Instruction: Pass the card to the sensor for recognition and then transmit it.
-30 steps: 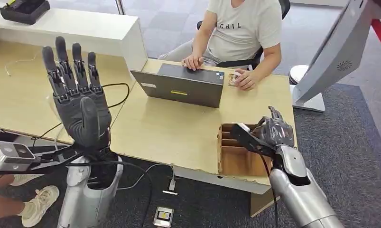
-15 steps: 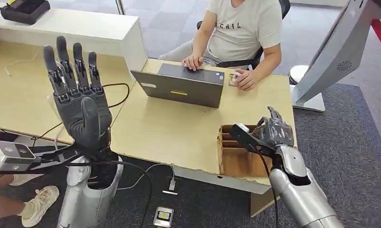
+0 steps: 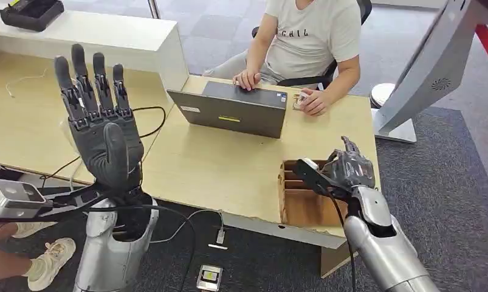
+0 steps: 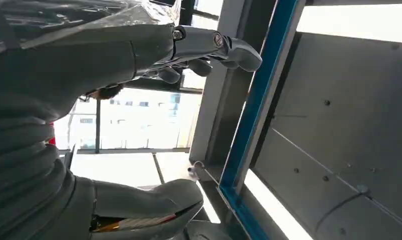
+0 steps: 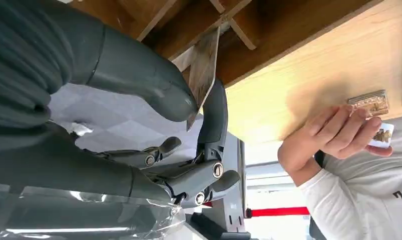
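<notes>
A light wooden desk (image 3: pixel 217 164) on dark carpet filled mid-frame, where the right hand (image 3: pixel 350 167) pinched the card (image 5: pixel 204 70) above the wooden box (image 3: pixel 302 198) at lower right, its face unreadable, while the left hand (image 3: pixel 98 115) rose spread and empty.

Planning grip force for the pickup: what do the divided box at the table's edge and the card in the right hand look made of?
Box: apparently thin unfinished wood or fibreboard, matte brown, with slotted flat dividers and bare cut edges. Card: thin, flat and stiff, likely plastic or coated paperboard; its printed face looks faintly glossy, so the material stays uncertain. The right hand pinches it over the box.
</notes>
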### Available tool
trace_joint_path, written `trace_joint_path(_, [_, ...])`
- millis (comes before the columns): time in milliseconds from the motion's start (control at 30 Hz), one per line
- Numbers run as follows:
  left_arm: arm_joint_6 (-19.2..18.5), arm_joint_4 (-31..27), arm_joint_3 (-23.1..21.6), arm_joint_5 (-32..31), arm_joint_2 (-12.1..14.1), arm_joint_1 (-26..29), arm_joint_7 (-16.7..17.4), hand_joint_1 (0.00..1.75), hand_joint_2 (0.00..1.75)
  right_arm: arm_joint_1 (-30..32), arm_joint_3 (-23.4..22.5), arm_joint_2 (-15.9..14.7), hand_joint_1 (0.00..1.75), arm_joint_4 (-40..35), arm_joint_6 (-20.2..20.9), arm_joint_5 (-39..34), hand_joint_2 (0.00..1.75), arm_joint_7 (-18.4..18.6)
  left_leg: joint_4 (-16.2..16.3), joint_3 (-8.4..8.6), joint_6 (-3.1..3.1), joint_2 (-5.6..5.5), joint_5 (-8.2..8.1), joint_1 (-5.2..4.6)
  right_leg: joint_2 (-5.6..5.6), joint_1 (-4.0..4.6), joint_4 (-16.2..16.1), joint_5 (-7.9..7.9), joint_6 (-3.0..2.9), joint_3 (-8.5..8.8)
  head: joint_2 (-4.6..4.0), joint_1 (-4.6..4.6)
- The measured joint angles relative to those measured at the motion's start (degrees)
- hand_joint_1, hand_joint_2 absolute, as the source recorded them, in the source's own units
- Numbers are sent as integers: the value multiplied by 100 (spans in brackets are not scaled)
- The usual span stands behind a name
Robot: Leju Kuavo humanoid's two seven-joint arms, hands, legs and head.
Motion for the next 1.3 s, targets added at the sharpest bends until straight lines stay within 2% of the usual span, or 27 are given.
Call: trace_joint_path(1300, [0,-4,-31,0,0,-1,0,0,175,0,0,7,175,0,0,-2,175,0,0,0,0,0,0,0,0,0,0,0,0,0,0,0])
